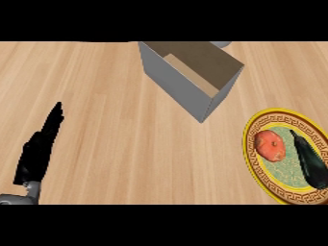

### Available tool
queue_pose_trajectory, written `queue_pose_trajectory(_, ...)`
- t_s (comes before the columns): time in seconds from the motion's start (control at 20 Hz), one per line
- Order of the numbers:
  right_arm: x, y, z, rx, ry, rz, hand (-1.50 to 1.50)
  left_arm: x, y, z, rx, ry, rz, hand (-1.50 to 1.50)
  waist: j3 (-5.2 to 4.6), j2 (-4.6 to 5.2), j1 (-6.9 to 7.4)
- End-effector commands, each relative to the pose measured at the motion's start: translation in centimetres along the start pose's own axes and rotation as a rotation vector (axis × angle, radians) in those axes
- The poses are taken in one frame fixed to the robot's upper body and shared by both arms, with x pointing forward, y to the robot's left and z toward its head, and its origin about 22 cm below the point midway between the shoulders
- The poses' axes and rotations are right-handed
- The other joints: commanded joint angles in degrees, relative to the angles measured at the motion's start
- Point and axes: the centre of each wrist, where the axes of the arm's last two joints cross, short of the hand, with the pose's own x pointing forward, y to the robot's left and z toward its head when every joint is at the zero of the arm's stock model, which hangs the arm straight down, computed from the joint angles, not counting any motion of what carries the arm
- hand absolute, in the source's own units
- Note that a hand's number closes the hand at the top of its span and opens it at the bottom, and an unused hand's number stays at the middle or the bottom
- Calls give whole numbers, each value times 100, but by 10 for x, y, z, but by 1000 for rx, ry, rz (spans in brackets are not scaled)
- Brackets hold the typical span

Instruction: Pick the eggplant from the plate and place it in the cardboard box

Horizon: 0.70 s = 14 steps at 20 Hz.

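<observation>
On my feed: one eggplant, one red tomato-like fruit, one plate, one cardboard box, one hand. The eggplant is dark, glossy, long and slim, lying on the plate's right side, beside the fruit. The box stands open on the table, up-left of the plate. My left hand rests lower left, fingers straight, holding nothing.

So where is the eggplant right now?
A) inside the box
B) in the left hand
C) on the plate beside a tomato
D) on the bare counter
C: the eggplant lies on the plate, right of the tomato.
</observation>
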Motion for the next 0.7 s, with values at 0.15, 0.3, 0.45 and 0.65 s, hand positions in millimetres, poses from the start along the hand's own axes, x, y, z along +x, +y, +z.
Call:
queue_pose_trajectory(0.15, 30, -32, 9, 381, 197, 299, -150, -3, -2, 3, 1, 8, -8, 0, -6, -3, 7)
queue_pose_trajectory(0.3, 44, -14, 0, 497, 220, 342, -150, -3, -2, 2, 4, 9, -5, 0, -4, -6, -28)
queue_pose_trajectory(0.45, 40, 17, -15, 524, 240, 327, -150, 5, -4, 6, 4, 7, -15, 0, 5, -6, -14)
queue_pose_trajectory(0.65, 59, 23, -10, 506, 281, 351, -150, -10, -3, 10, 30, -15, 5, 0, 1, -18, -81)
